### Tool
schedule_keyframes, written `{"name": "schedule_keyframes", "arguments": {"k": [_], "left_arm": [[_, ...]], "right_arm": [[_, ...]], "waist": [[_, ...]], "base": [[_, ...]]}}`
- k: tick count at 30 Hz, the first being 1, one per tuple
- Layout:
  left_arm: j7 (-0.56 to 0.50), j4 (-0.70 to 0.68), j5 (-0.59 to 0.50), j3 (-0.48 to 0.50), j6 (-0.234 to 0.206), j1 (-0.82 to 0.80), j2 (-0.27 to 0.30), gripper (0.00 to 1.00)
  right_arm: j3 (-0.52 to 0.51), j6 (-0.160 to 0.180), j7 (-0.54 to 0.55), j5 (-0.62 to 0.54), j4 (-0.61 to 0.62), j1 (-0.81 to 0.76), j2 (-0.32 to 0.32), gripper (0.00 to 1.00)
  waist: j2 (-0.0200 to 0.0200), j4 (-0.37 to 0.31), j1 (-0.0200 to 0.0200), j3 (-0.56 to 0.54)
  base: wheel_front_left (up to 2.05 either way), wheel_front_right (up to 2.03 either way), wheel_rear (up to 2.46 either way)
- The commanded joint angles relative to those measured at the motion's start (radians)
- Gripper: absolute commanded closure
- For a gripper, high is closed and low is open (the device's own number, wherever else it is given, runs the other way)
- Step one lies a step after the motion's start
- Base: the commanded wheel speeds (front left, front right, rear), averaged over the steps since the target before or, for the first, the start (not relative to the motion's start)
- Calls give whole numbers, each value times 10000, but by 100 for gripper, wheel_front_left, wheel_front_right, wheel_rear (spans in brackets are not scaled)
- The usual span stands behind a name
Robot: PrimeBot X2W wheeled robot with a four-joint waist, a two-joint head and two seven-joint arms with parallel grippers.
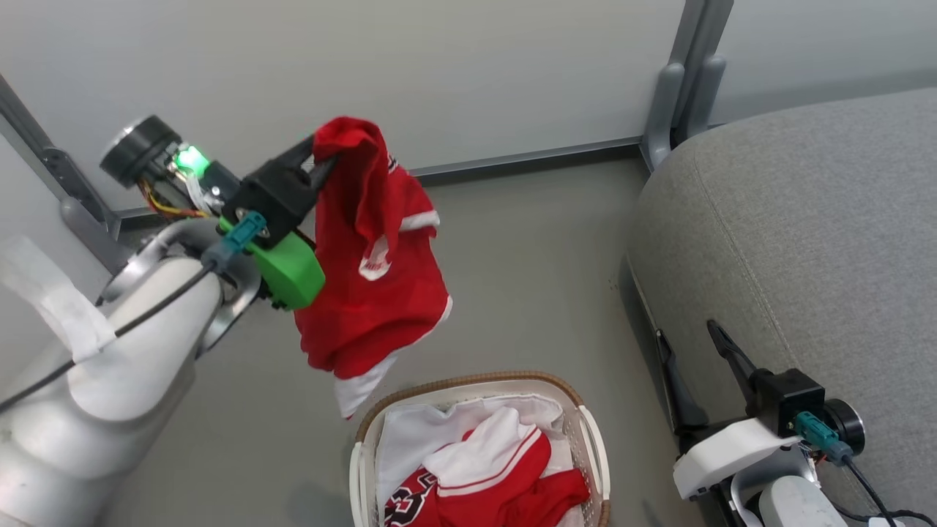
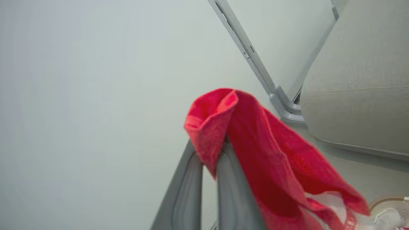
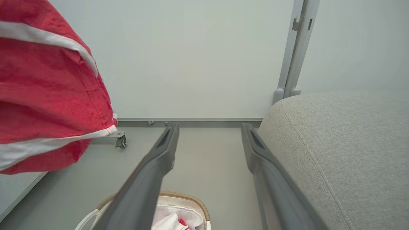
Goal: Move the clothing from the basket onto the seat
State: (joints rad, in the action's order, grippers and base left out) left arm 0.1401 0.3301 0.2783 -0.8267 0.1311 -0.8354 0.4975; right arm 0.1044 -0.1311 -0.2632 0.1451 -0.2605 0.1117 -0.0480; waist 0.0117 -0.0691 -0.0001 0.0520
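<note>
Left forearm [image 1: 139, 329] is angled upward. Left gripper [image 1: 320, 152] is held high, its fingers [image 2: 191, 179] pressed together and clamping a red garment [image 1: 373, 293]. Right gripper [image 1: 685, 331] sits low, fingers [image 3: 153, 166] spread wide, pointing forward.

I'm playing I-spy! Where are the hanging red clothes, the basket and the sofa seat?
red clothes [image 1: 381, 315], head view, on the middle of the hanging red cloth.
basket [image 1: 468, 379], head view, on its brown far rim.
seat [image 1: 805, 219], head view, on the grey cushion top.
</note>
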Motion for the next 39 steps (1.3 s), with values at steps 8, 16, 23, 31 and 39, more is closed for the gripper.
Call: {"name": "schedule_keyframes", "arguments": {"k": [8,16,23,31,39], "left_arm": [[-302,179,51,286,-110,-1258,-295,100],[-161,573,97,98,-81,-1848,-825,100],[-13,391,107,-244,-46,-1898,-1036,100],[158,30,169,-626,-32,-2096,-1250,100],[249,-241,211,-997,-17,-2197,-1522,100]], "right_arm": [[338,7,-25,-149,132,159,-45,0],[814,7,-25,-274,228,517,-42,0],[1555,7,-25,-532,302,1399,-40,0],[2528,7,-25,-1193,-180,2975,-40,0],[2949,7,-25,-1967,-1011,4131,-43,0]], "waist": [[-117,-87,1,-365],[-117,-165,1,-369],[-117,-82,1,-336],[-117,226,1,-327],[-117,491,1,-358]], "base": [[0,0,0],[0,0,0],[0,0,0],[0,0,0],[0,0,0]]}}
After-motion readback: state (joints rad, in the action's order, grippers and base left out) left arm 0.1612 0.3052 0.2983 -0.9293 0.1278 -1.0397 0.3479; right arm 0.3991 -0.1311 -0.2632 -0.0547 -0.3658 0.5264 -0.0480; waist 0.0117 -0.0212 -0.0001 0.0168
